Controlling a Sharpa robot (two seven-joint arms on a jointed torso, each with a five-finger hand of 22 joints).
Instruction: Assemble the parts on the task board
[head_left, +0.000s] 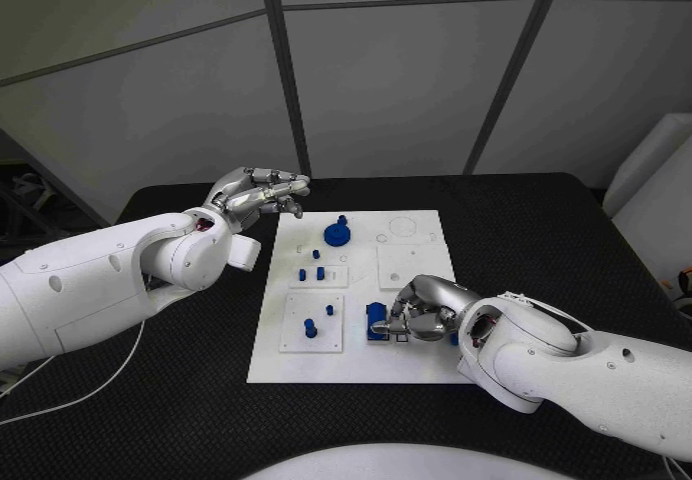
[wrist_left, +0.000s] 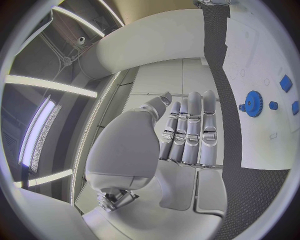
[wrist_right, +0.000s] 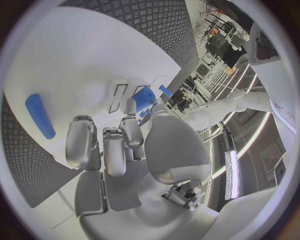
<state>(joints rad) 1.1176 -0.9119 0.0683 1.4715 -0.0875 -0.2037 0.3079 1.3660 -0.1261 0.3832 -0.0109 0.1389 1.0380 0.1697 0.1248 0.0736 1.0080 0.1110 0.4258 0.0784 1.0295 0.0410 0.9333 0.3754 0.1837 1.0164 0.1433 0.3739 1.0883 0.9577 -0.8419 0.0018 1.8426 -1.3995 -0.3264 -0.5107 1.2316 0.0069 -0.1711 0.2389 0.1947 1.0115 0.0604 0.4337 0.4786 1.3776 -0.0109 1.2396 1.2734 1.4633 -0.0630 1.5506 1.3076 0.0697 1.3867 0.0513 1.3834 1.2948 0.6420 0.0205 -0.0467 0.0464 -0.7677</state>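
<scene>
no legible text, labels or numbers

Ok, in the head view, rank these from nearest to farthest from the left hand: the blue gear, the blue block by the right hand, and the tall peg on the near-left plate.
1. Blue gear, just beside the left hand, far end.
2. Tall peg, near-left plate.
3. Blue block, at the right hand, near side.

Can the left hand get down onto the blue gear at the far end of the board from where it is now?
Probably yes. The left hand hovers empty just beside the blue gear, with nothing between them on the task board. The right hand is busy at the near end.
</scene>
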